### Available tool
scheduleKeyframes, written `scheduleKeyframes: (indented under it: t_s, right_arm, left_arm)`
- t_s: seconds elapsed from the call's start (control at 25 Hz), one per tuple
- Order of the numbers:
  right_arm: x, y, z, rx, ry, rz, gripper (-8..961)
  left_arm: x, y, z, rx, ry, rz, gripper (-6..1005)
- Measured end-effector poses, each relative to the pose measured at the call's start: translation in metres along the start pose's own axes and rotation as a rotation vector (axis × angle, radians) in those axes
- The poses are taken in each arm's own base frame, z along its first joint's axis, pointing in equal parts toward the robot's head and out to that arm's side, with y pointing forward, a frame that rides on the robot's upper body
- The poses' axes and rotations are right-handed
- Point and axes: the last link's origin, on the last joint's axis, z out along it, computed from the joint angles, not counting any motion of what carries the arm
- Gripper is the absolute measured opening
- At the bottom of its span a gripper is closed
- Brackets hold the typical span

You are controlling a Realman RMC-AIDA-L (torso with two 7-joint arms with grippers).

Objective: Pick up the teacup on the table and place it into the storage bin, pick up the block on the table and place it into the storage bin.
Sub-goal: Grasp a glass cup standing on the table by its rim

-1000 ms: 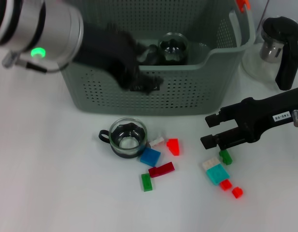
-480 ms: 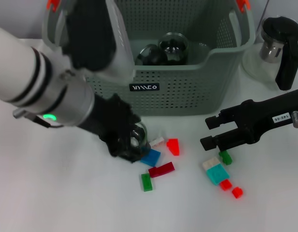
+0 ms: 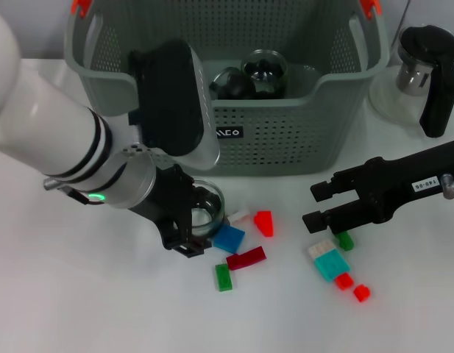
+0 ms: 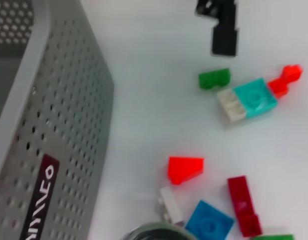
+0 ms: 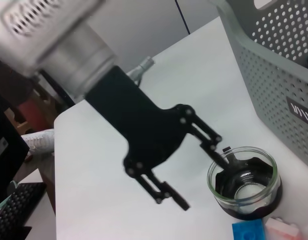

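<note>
The teacup (image 3: 203, 209) stands upright on the table (image 3: 79, 294), just in front of the near wall of the storage bin (image 3: 285, 132), left of the scattered blocks. Our left gripper (image 3: 190, 220) has its fingers spread wide beside it. In the right wrist view one finger (image 5: 209, 140) reaches the cup's rim on the handle side, while the other finger (image 5: 166, 192) hangs off to the near side, apart from the glass. So the cup lies on the bin side of the open jaws, not yet centred between them. We judge that the gripper must shift toward the bin before it closes. It holds nothing.

Our right gripper (image 3: 318, 204) waits on the right side of the table with its two fingers apart and empty, well above the tabletop. It is the nearer arm for the blocks on that side.

We count one teacup on the table and two glass cups (image 3: 249, 76) already in the bin. Of blocks we count nine:
- beside the cup, a white one (image 3: 239, 215), a red wedge (image 3: 264, 222), a blue one (image 3: 228, 238), a dark red one (image 3: 246, 258) and a green one (image 3: 224, 277)
- farther right, the green block, a teal and white one (image 3: 328, 260) and two small red ones (image 3: 352, 286).

A glass teapot (image 3: 425, 70) with a black handle stands at the far right.
</note>
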Motion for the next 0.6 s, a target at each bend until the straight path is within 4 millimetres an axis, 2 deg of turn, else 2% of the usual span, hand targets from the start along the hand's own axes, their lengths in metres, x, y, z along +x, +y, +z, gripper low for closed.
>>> scheduleKeyframes:
  t_s: [0.04, 0.32, 0.6]
  right_arm:
    - [0.0, 0.0, 0.0, 0.0, -0.001, 0.0, 796]
    - [-0.002, -0.001, 0.001, 0.008, -0.003, -0.003, 797]
    - [-0.001, -0.002, 0.001, 0.012, -0.004, 0.001, 797]
  left_arm:
    - [-0.002, -0.003, 0.008, 0.021, -0.024, 0.011, 708]
    - [-0.003, -0.006, 0.027, 0.048, -0.073, 0.053, 707]
    - [0.0, -0.005, 0.037, 0.046, -0.107, 0.088, 708]
